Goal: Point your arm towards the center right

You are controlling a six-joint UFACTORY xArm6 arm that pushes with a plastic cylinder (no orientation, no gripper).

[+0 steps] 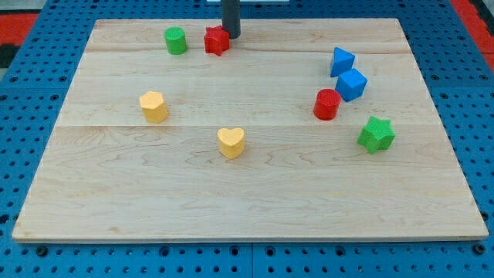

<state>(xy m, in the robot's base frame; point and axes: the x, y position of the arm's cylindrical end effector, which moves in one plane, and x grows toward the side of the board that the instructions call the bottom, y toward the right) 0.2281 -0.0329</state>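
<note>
My tip (231, 35) is at the view's top, slightly left of centre, just right of the red star block (217, 41) and touching or nearly touching it. A green cylinder (176, 40) sits left of the red star. At the view's centre right stand a blue triangular block (342, 61), a blue cube (352, 84), a red cylinder (327, 104) and a green star (376, 134). The tip is far to the left and above that group.
A yellow hexagonal block (153, 106) lies at the left and a yellow heart (231, 143) near the middle. The wooden board (247, 201) rests on a blue perforated table (31, 116).
</note>
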